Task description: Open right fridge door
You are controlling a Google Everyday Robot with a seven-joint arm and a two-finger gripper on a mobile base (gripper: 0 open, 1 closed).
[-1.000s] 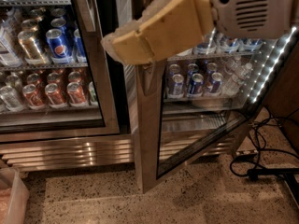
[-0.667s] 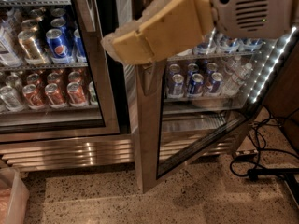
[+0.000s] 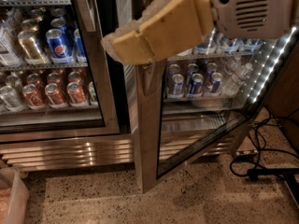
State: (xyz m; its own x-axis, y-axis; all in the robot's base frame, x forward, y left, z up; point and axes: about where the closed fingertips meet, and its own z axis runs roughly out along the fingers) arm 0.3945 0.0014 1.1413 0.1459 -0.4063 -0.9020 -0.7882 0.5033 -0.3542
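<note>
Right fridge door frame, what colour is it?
Brushed silver steel, black inner edging, on the right fridge door; camera view shows it. The gripper is near its upper part.

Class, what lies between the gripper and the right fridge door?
Nothing shows there: in the camera view the gripper overlaps the upper steel edge of the right fridge door, leaving no gap.

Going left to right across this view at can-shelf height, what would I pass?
Red cans, left door frame, right fridge door steel edge, blue cans, LED strip. The gripper sits above that steel edge.
</note>
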